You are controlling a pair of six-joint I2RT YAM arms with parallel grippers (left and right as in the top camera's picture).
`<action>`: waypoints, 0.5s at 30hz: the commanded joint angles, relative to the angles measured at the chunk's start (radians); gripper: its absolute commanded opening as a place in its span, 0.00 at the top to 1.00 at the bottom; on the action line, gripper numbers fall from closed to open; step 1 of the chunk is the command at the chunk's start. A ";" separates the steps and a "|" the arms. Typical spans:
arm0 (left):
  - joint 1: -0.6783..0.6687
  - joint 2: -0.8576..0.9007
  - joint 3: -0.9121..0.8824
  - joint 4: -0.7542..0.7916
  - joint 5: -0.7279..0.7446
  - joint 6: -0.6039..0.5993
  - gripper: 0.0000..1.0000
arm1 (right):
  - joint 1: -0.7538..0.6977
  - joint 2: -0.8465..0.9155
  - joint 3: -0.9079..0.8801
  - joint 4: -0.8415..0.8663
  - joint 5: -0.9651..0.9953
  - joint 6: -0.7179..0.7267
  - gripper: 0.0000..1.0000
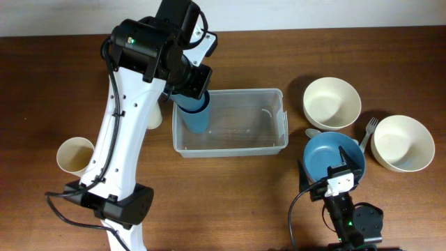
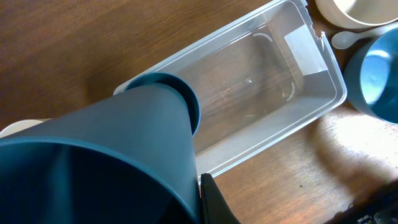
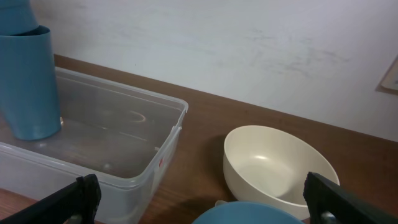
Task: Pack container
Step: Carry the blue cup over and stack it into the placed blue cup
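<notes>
Blue plastic cup point(image 2: 93, 155), clamped in left claw point(image 1: 189, 90), is at the mouth of another that stands in clear rectangular plastic container point(image 1: 230, 149) below it: probably light, bendy; take the rim.

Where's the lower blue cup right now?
In the overhead view, the blue cup stands inside the clear container, at its left end, the end farthest from the blue bowl.

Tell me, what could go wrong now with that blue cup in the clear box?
1. The blue cup is upright at the container's left end, close to the wall. If the left hand lets go of the other blue cup crookedly, it may tip over.
2. Pulling away, the arm could bump the cream cup just outside that wall.
</notes>
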State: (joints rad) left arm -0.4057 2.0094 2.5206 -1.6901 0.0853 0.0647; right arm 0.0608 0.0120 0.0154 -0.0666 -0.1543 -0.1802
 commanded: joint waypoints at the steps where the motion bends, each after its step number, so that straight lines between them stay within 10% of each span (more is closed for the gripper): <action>1: 0.000 -0.027 -0.003 0.002 -0.015 0.019 0.98 | 0.005 -0.008 -0.007 -0.004 0.009 0.004 0.01; 7: 0.000 -0.027 -0.003 0.002 -0.014 0.019 0.98 | 0.005 -0.008 -0.007 -0.004 0.009 0.004 0.01; 11: 0.000 -0.027 -0.003 0.002 -0.015 0.019 0.73 | 0.005 -0.008 -0.007 -0.004 0.009 0.004 0.01; 15: 0.000 -0.027 -0.003 0.002 -0.015 0.019 0.70 | 0.005 -0.008 -0.007 -0.004 0.009 0.004 0.01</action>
State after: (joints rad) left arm -0.4057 2.0090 2.5206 -1.6897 0.0742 0.0715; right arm 0.0608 0.0120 0.0154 -0.0666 -0.1543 -0.1799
